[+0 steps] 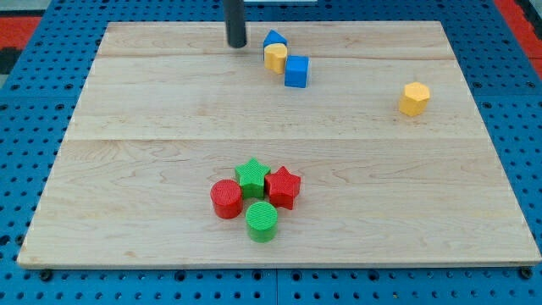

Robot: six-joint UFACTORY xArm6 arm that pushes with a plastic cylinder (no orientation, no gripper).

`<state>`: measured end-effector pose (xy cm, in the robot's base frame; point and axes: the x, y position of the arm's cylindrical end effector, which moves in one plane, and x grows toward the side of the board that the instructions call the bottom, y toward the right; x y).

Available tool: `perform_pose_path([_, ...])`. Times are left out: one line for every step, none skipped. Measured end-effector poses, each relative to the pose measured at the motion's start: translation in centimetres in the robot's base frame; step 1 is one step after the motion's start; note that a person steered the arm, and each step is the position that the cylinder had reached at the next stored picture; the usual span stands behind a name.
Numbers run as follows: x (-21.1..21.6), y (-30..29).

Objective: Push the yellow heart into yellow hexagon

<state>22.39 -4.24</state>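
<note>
Green cylinder (262, 221): sitting nearest the view's bottom, at the low end of a tight cluster on the wooden board (152, 203).
Red cylinder (226, 199): lying just to the view's left of the green cylinder, pressing against the cluster.
Green star (251, 177): resting above the two cylinders, touching the red cylinder and the red star.
Red star (283, 187): sitting at the cluster's right side, touching the green star and the green cylinder.
Yellow hexagon (414, 98): standing alone toward the view's right, well apart from every other block.
Blue cube (296, 71): lying near the view's top, just right of the yellow heart and touching it or nearly so.
Yellow heart (275, 57): sitting between the blue cube and a smaller blue block, well apart from the yellow hexagon, which is lying to the view's right and lower.
Blue block (273, 38): peeking out behind the yellow heart, touching it; its shape is looking roughly triangular, though I cannot tell for sure.
My tip (236, 45): resting on the board near the view's top, just left of the yellow heart and the blue block, with a narrow gap showing, touching no block.
Jaws: none showing, since the arm is ending in a plain dark rod; it is holding nothing.
</note>
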Motion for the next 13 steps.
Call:
perform_pose_path([-0.9, 1.0])
perform_pose_path([-0.6, 1.6])
perform_pose_path([1.3, 5.0])
perform_pose_path([3.9, 8.0])
perform_pose_path([6.3, 10.7])
perform_pose_path([8.8, 13.4])
perform_pose_path([9.3, 14.0])
perform_pose_path([7.0, 11.9])
perform_pose_path([3.9, 9.7])
perform_pose_path([0.1, 7.5])
perform_pose_path([-2.5, 5.6])
perform_pose_path([2.7, 4.8])
perform_pose_path([6.8, 4.6])
